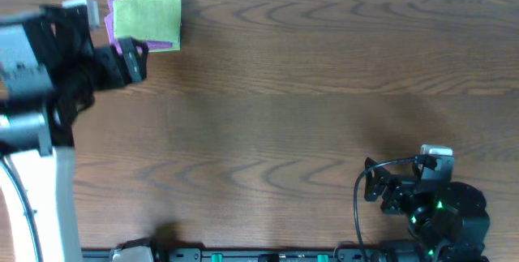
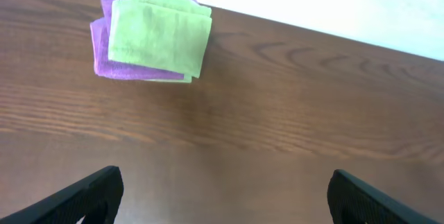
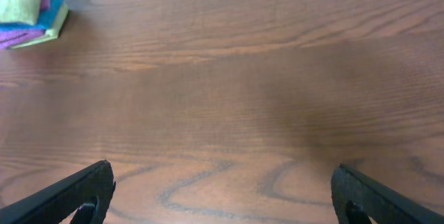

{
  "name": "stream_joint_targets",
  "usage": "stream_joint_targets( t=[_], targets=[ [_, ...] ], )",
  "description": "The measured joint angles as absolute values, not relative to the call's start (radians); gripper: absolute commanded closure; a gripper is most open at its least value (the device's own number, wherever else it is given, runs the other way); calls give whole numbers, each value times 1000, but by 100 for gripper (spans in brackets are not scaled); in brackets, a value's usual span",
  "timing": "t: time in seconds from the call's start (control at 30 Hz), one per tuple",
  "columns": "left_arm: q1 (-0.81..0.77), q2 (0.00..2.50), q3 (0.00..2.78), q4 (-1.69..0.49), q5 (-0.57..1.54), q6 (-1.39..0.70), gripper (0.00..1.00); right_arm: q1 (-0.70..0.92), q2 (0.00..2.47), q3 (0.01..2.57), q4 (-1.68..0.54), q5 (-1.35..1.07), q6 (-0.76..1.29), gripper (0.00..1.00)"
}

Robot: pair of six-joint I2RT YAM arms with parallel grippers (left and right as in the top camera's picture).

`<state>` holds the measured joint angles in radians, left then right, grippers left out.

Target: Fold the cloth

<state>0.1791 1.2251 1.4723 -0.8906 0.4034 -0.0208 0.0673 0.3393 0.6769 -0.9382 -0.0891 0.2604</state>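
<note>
left claw [image 2: 225,177] wide, empty | right claw [image 3: 222,170] wide, empty | cloth [image 2: 159,40] folded atop purple cloth [image 2: 104,52]

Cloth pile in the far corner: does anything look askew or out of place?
Slightly. The green cloth lies folded on the purple cloth but skewed, so purple shows along its left side. The pile sits near the table's far edge. Nothing spilled or damaged.

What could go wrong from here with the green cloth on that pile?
1. The green cloth sits folded on a purple cloth; a pinch by the open left pincer, now high above the table, could catch both.
2. Both lie at the far edge of the table, so a push might slide them off or undo the fold.
</note>
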Motion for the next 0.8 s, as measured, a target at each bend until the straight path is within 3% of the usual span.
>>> stream_joint_targets(
  t=[0.27,0.8],
  targets=[
    [179,899,1090,-731,390,-18,5,67,339,674,-939,-89,260,1],
    [179,367,616,-699,362,43,5,67,339,673,-938,-89,260,1]
  ],
)
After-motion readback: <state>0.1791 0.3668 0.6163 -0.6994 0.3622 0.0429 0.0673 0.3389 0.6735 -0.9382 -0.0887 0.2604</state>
